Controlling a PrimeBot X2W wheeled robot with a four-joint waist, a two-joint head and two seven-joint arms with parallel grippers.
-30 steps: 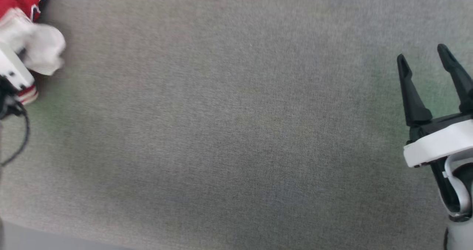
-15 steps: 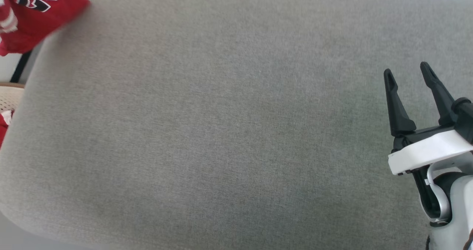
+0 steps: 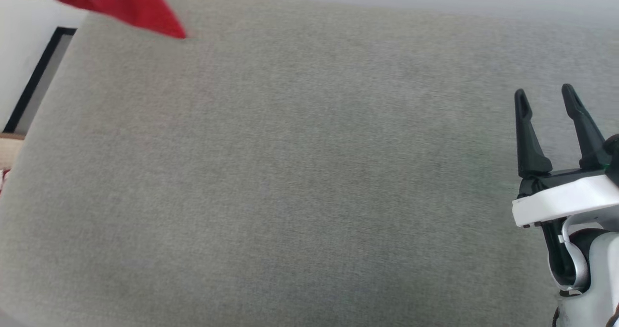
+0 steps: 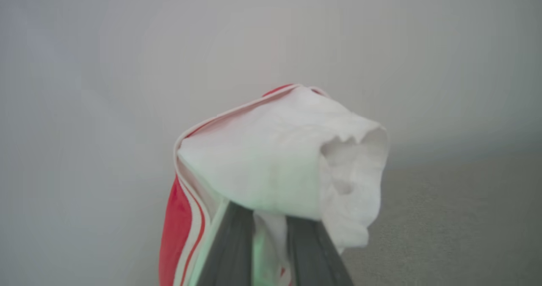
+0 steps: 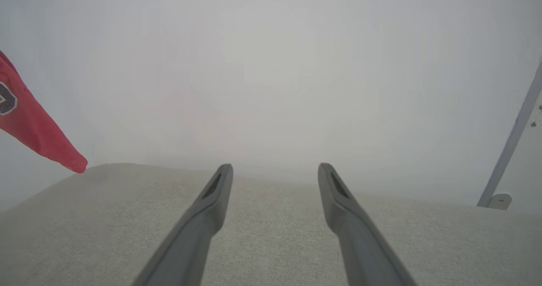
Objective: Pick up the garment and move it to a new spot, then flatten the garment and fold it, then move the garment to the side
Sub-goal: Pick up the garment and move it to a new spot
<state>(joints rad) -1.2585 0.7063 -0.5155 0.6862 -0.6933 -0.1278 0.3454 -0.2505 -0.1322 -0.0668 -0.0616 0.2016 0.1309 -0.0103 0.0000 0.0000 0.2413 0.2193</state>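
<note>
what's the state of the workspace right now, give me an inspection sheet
surface: grey fabric surface, flat, rounded near corners
job's things: garment, red jersey, lifted, its tip hanging over the far left corner
clutter: nothing seen
grippers: left gripper shut on the garment's white fabric; right gripper open, holding nothing, over the right side
cables: pale loop at the right wrist, possibly a cable
surroundings: pale wall; metal post with foot bracket; dark-edged strip past the left edge

Right gripper (image 3: pixel 543 91) sits at the lower right of the head view, white wrist below it, its two dark fingers (image 3: pixel 528 138) pointing up and spread wide. Left gripper (image 4: pixel 271 218) has its fingers nearly together, pinching a bunch of the garment (image 4: pixel 275 163).
</note>
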